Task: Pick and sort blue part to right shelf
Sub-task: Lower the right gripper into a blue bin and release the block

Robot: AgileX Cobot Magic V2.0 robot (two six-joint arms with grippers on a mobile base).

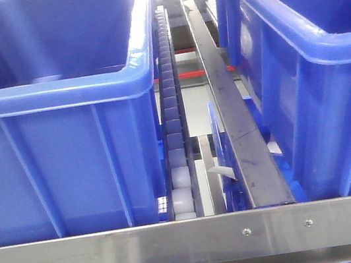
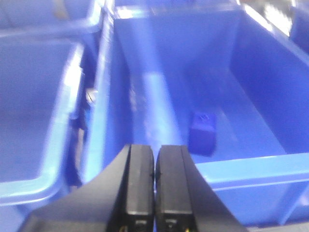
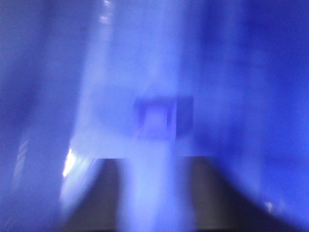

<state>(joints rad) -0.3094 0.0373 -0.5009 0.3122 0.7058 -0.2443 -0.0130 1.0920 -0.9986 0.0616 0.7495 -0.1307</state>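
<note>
Right wrist view heavily blurred; front view sharp.

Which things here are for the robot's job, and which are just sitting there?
For the job:
- blue part, on a crate floor
- blue crates
- left gripper, jaws closed, empty
- right gripper, blurred

Just there:
- white roller lane
- steel front rail
- steel divider bar

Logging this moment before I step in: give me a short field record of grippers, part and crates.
left gripper: shut, empty, above crate rim
blue part: on floor of crate, ahead of left gripper
right gripper: open, view blurred, blue block ahead
shelf rail: steel, crates either side of roller lane
</note>
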